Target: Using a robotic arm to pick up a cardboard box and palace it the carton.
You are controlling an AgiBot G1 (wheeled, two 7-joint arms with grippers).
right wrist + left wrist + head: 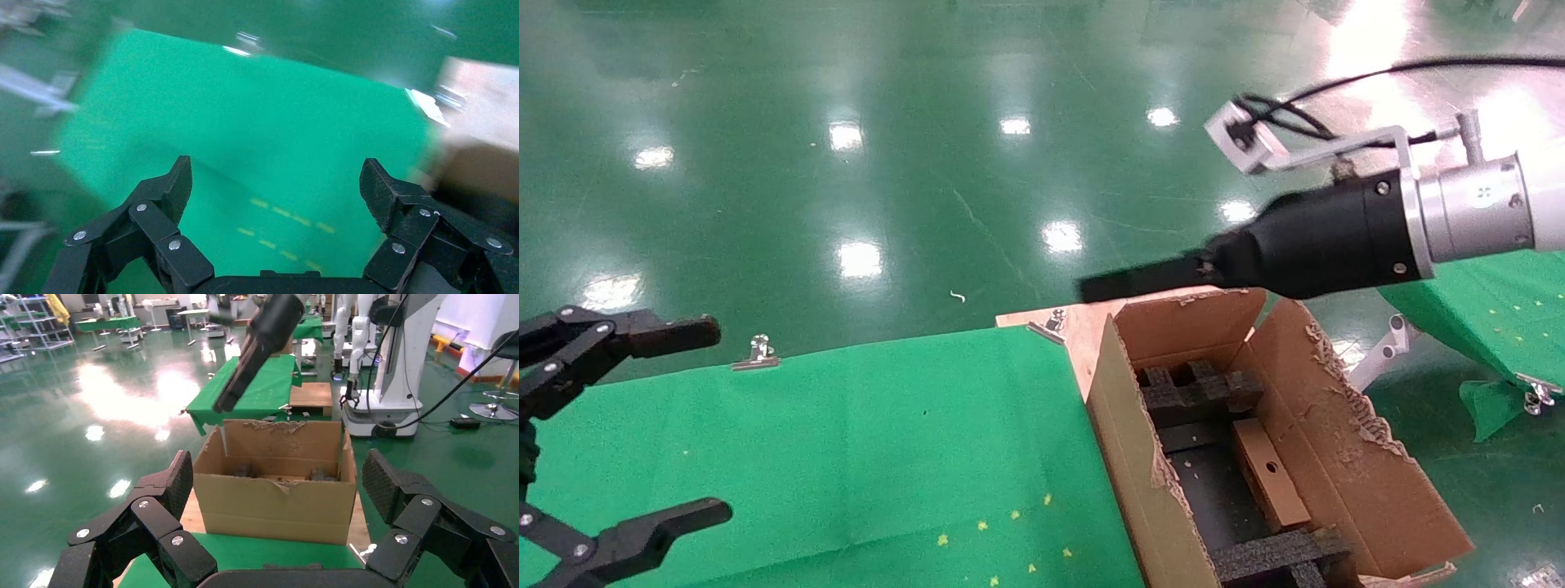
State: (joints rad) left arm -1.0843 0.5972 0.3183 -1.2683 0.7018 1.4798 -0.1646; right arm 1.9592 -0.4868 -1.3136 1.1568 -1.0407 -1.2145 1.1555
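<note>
The small brown cardboard box (1267, 474), round hole up, lies inside the carton (1128, 457) among black foam dividers (1201, 392). The carton, with ragged torn flaps, stands at the right end of the green table; the left wrist view shows it (275, 502) from the side. The white and silver right arm reaches in from the right. Its right gripper (1091, 287) hovers above the carton's far rim, open and empty (275, 177). My left gripper (715, 420) stays open and empty over the table's left edge (275, 478).
Green cloth (887, 441) covers the table, held by metal clips (756, 353). The carton rests on a bare wooden board (1083, 322). Another green-covered table (1500, 302) stands at the right. Glossy green floor lies beyond, and another robot's base (392, 367) stands behind the carton.
</note>
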